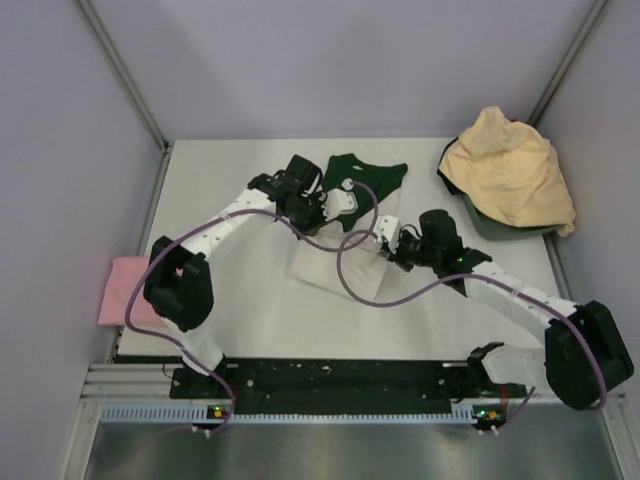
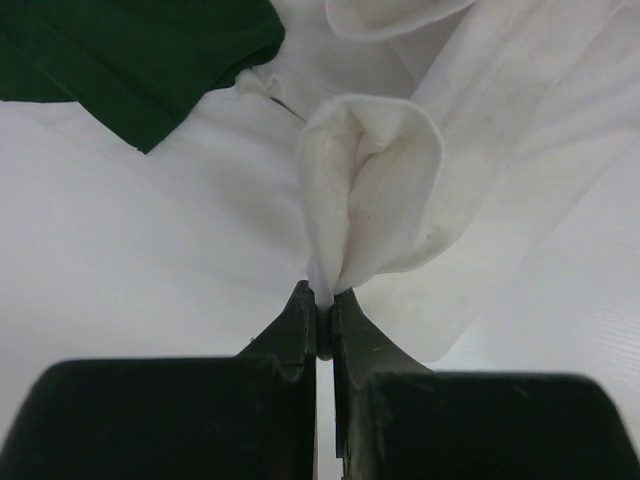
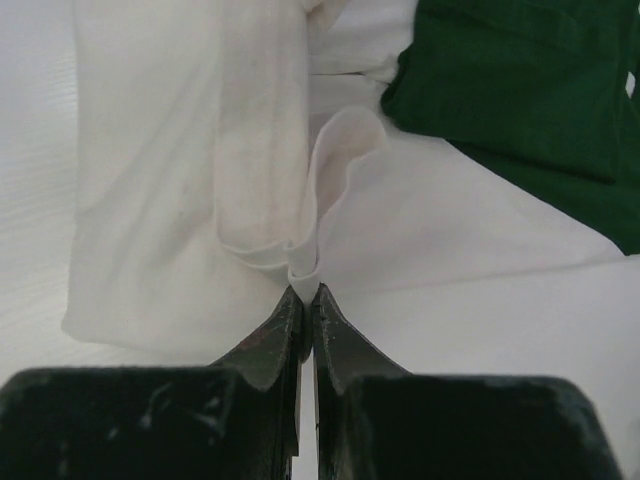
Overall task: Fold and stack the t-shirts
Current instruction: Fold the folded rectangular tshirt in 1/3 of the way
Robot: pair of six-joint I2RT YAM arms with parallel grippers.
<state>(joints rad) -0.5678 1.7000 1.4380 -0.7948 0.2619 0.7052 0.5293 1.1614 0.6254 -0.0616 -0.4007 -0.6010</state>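
The white t-shirt (image 1: 318,268) lies in the middle of the table, and dark green cloth (image 1: 366,176) lies spread at its far end. My left gripper (image 1: 346,202) is shut on a pinched fold of the white shirt (image 2: 370,190), fingertips (image 2: 322,296) closed on it. My right gripper (image 1: 386,240) is shut on another white edge (image 3: 330,180), its tips (image 3: 307,292) pinching it. The green cloth shows in the left wrist view (image 2: 140,50) and in the right wrist view (image 3: 520,90). The pink t-shirt (image 1: 126,290) lies folded at the left edge. The yellow-tan t-shirt (image 1: 510,172) is heaped at the back right.
The yellow-tan shirt sits in a grey bin (image 1: 492,228) at the table's back right corner. Purple cables (image 1: 350,280) loop over the white shirt. Grey walls enclose the table on the left, back and right.
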